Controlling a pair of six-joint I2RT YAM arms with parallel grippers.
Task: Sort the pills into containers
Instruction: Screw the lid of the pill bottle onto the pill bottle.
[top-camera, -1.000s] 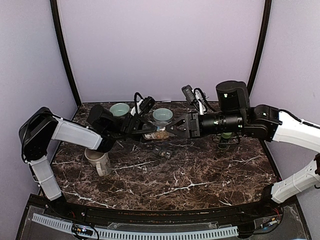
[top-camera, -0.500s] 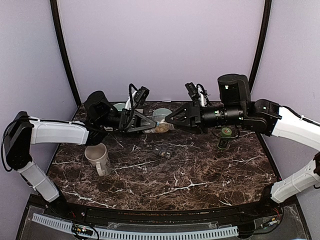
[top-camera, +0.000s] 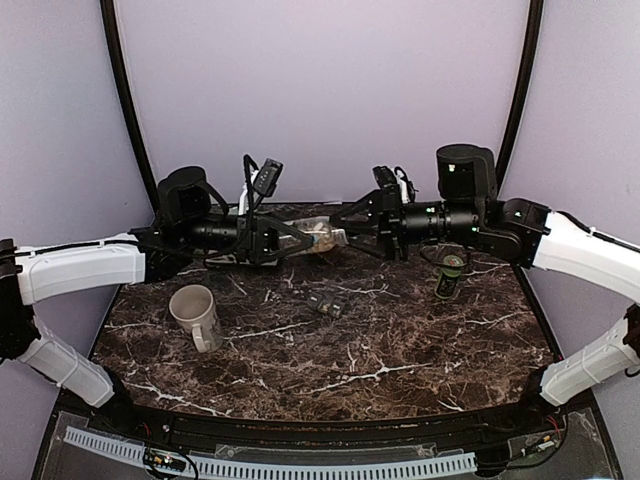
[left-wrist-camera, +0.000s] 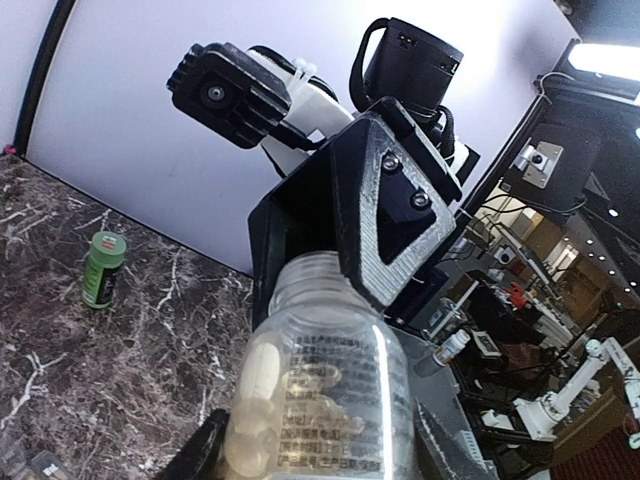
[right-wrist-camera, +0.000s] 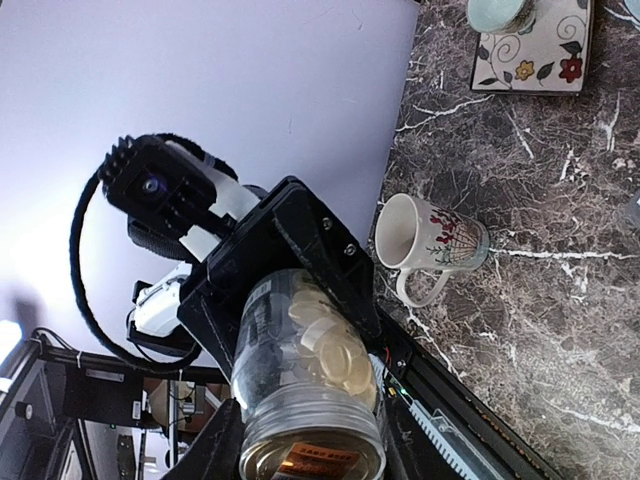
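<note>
lilac walls close in a dark marble surface. up and to the right of the white mug, well clear of the stone, the clear pill bottle hangs on its side between the two arms. the left gripper is clenched on its body and the right gripper on the neck end. i cannot tell whether a cap is on. this looks like the opening or hand-over step, with nothing sorted. next, i judge, one gripper must hold fast while the other twists or lets go, before any tipping toward the teal bowl beyond the mug.
</note>
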